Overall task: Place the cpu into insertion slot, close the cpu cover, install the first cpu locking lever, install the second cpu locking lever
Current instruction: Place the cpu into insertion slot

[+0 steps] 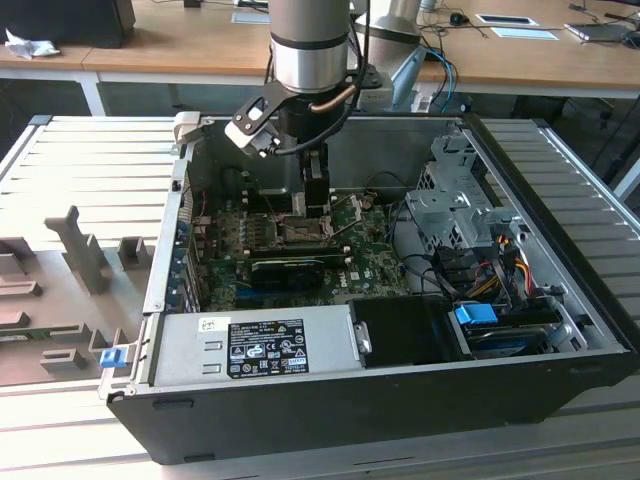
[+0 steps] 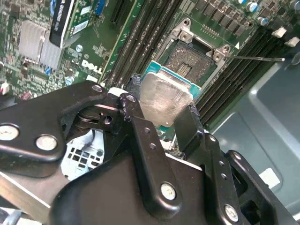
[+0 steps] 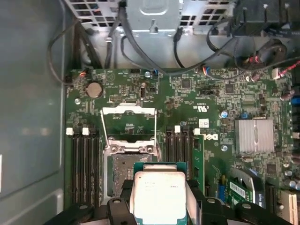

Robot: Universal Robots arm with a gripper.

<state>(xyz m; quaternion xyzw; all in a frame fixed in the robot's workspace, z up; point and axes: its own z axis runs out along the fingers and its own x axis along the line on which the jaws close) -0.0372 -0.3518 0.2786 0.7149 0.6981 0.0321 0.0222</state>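
My gripper is shut on the cpu, a flat square chip with a silvery face, its black fingers pinching two opposite edges. In the first wrist view the cpu hangs just above and partly over one side of the insertion slot, a dark square socket on the green motherboard. It does not touch the slot. The cpu cover stands flipped open on the socket's far side. A thin locking lever sticks out beside the insertion slot. In the exterior view the gripper hovers inside the case over the insertion slot.
Black memory slots flank the socket on both sides. A long black expansion card lies just in front of it. A silver heat sink, the power supply, a drive cage and loose cables crowd the case.
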